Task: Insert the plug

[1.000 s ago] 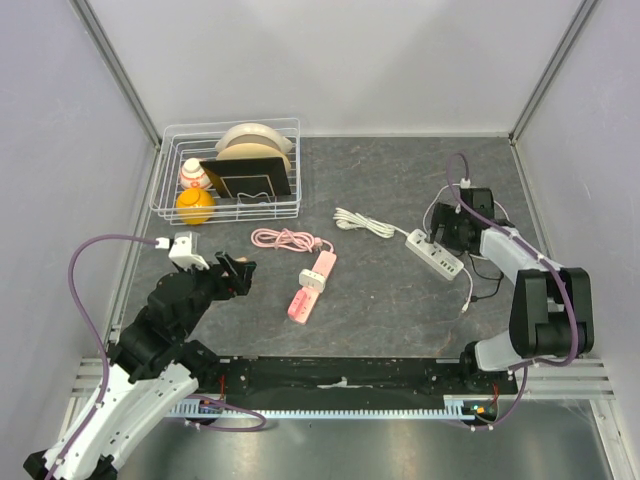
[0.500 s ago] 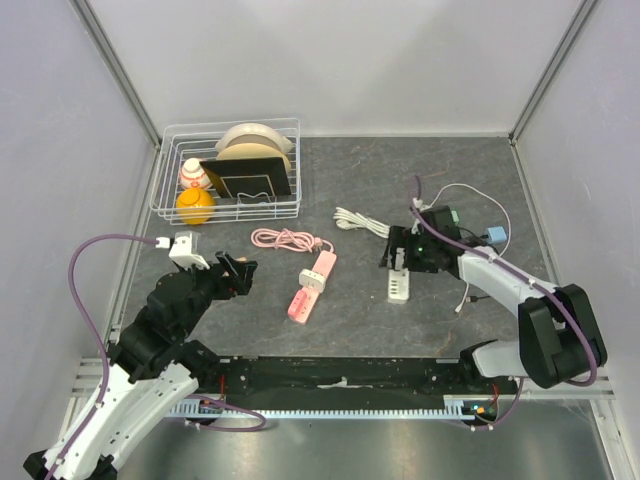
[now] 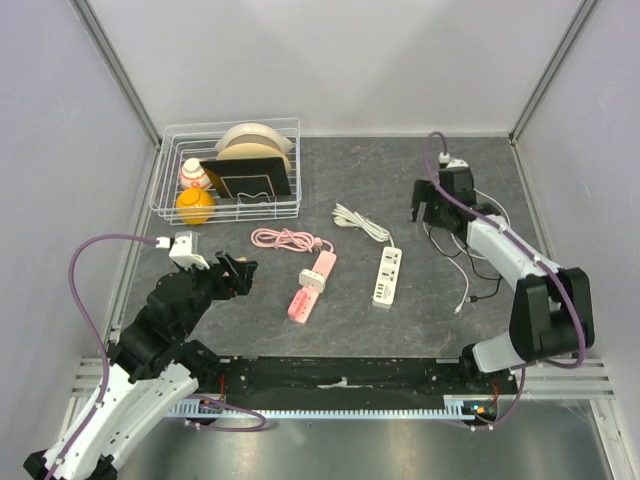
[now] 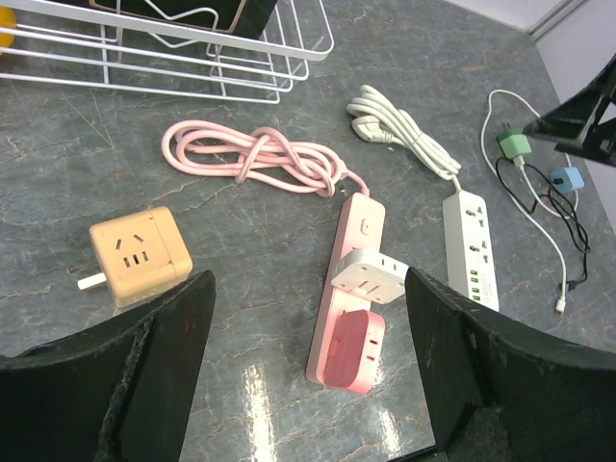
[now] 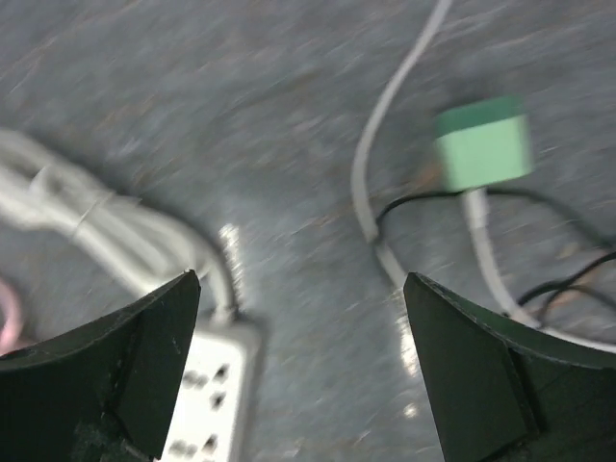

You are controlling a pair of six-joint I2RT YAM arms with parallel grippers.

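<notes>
Right hand [image 3: 427, 205] is hovering open and empty over the small green plug [image 5: 481, 144] lying loose on the grey desk [image 3: 350, 170]; the white power strip [image 3: 387, 276] is sitting nearby, this plug not yet inserted.

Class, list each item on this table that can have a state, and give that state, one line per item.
Pink power strip: white adapter and pink adapter plugged in.
White power strip: sockets empty.
Tan cube adapter: unplugged, lying loose.
Green plug: unplugged, lying loose.
Blue plug: unplugged.
Left tool: open, empty.
Right tool: open, empty.
</notes>
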